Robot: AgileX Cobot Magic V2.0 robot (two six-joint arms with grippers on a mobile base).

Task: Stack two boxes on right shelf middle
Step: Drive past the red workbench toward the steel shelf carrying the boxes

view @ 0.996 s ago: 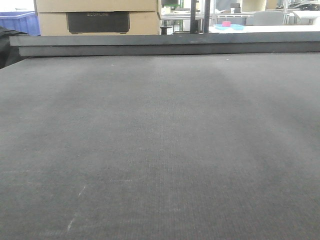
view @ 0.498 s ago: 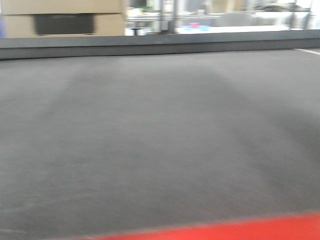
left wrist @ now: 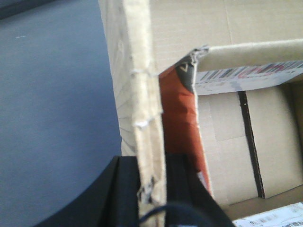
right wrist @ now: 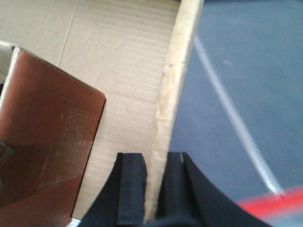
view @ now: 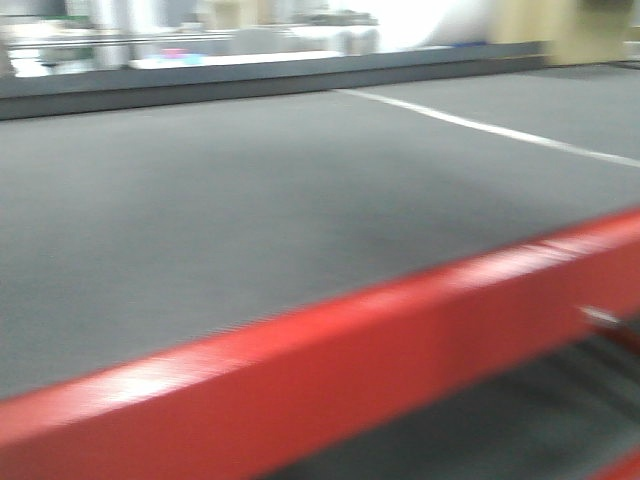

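In both wrist views I see one open brown cardboard box. My left gripper (left wrist: pixel 151 165) is shut on the box's left wall (left wrist: pixel 135 71), one black finger on each side of the frayed edge. My right gripper (right wrist: pixel 154 161) is shut on the opposite wall (right wrist: pixel 182 56) in the same way. Inside the box lie an orange-red item (left wrist: pixel 177 113), which shows as a glossy red-brown sheet (right wrist: pixel 47 127) in the right wrist view, and smaller labelled cartons (left wrist: pixel 246 75). The shelf is out of view.
The blurred front view shows the long grey table top (view: pixel 250 200) with its red frame edge (view: pixel 300 360) running across the lower part. A white line (view: pixel 500 130) crosses the top at the right. A tan blur (view: pixel 560 25) sits at the back right.
The front view has swung to the right. The red frame edge has come up into view, the white line appeared, and the cartons at the back left have left the frame.
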